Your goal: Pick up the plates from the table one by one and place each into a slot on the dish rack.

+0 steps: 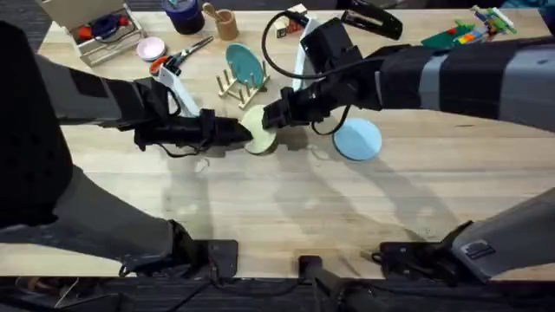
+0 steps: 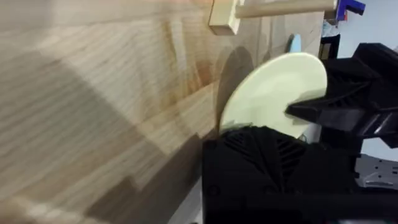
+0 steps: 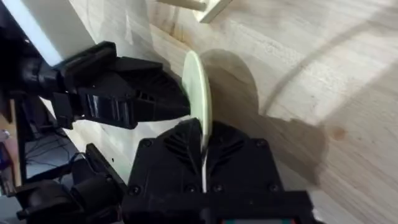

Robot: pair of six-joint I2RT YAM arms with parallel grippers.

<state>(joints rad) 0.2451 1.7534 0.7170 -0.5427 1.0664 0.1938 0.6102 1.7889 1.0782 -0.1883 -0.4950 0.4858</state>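
- A pale yellow plate (image 1: 257,130) stands on edge above the wooden counter (image 1: 286,204), just in front of the dish rack (image 1: 238,84).
- The left tool (image 1: 244,132) is clamped on the plate's left rim.
- The right tool (image 1: 270,115) is clamped on the opposite rim, so both arms meet at the plate.
- A light blue plate (image 1: 356,139) lies flat on the counter, to the right of the yellow one.
- A darker teal plate (image 1: 244,64) stands upright in the rack.
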